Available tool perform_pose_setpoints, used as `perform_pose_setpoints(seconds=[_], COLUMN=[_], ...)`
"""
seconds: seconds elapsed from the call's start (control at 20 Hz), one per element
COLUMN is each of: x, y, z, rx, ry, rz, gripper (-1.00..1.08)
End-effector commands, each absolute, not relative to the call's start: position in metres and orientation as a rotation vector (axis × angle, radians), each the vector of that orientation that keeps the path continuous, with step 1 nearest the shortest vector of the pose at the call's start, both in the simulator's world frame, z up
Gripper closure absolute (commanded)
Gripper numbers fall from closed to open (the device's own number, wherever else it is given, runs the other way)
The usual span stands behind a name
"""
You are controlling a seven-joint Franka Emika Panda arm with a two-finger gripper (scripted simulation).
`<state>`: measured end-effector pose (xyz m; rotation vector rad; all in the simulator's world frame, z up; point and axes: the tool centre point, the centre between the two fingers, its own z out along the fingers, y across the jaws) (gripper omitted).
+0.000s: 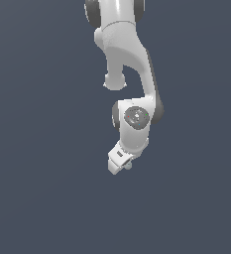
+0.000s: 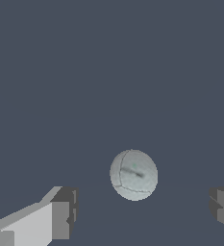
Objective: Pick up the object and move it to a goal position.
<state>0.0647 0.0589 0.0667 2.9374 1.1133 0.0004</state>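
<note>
The object (image 2: 133,174) is a small pale grey-green ball with faint mottling and crack-like lines, lying on the plain dark grey floor. In the wrist view it sits between my two fingers, nearer the left-hand one and touching neither. My gripper (image 2: 142,205) is open, its dark pads (image 2: 65,211) spread wide on either side. In the exterior view the white arm reaches down from the top, and the gripper (image 1: 119,163) hangs low over the floor. The ball (image 1: 128,166) peeks out as a tiny pale bump at the hand's edge.
A flat, uniform dark grey floor (image 1: 42,198) fills both views around the arm. No other objects, containers or edges show. No goal marker is visible.
</note>
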Motion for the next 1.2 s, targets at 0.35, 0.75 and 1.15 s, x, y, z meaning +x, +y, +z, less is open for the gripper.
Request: perform_pose_setpoints(seconds=[0.35, 0.75, 1.15], x=[0.064, 0.065, 0.065], y=[0.059, 0.059, 0.059], z=[0.025, 0.021, 0.021], rx=[2.935, 2.935, 2.935], ry=[1.121, 1.121, 1.121], rz=[0.0, 0.0, 0.0], gripper=[-0.92, 1.08, 1.08])
